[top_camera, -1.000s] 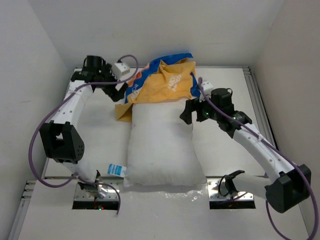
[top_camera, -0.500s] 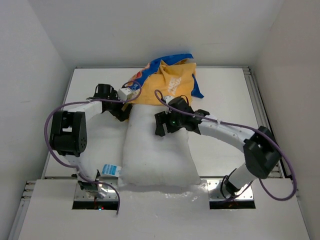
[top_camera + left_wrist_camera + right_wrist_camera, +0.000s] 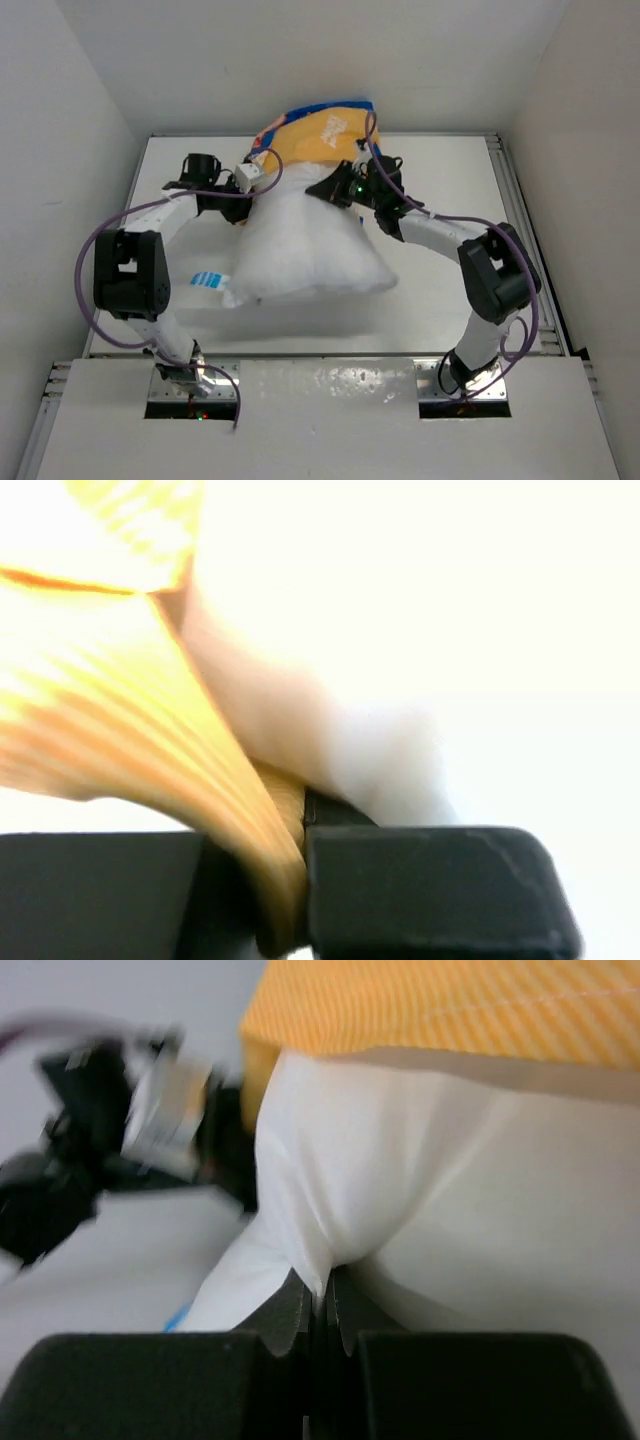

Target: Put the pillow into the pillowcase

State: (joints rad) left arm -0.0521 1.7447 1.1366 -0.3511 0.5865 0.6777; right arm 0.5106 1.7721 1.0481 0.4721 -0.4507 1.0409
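Top external view: the pillow point(image 3: 305, 255) lies in the middle of the counter point(image 3: 470, 170), skewed, with its tagged corner point(image 3: 207, 279) toward the left arm and its far end under the pillowcase point(image 3: 315, 130).
Pillowcase: bunched at the far edge of the counter, orange side up with a strip of blue behind it; the right wrist view shows the orange hem point(image 3: 450, 1005) lying over the pillow's far end.
Left fingers point(image 3: 430, 890): pressed together on a fold of orange pillowcase fabric point(image 3: 150, 730), with white pillow cloth just beside it.
Right fingers point(image 3: 470, 1385): pinching a small peak of the pillow's white cover point(image 3: 330, 1160) just below the hem.
Step in hand: likely feeding the far end into the mouth; most of the pillow is outside.
How the pillow handles: light, plump and soft. It probably sags and folds, so pushing from one point will buckle it.
How the pillowcase handles: thin, limp cloth that is likely to collapse shut unless its hem is held open.
Where to hold: the pillow by a pinch of cover near a far corner, and the case by its hem edge.
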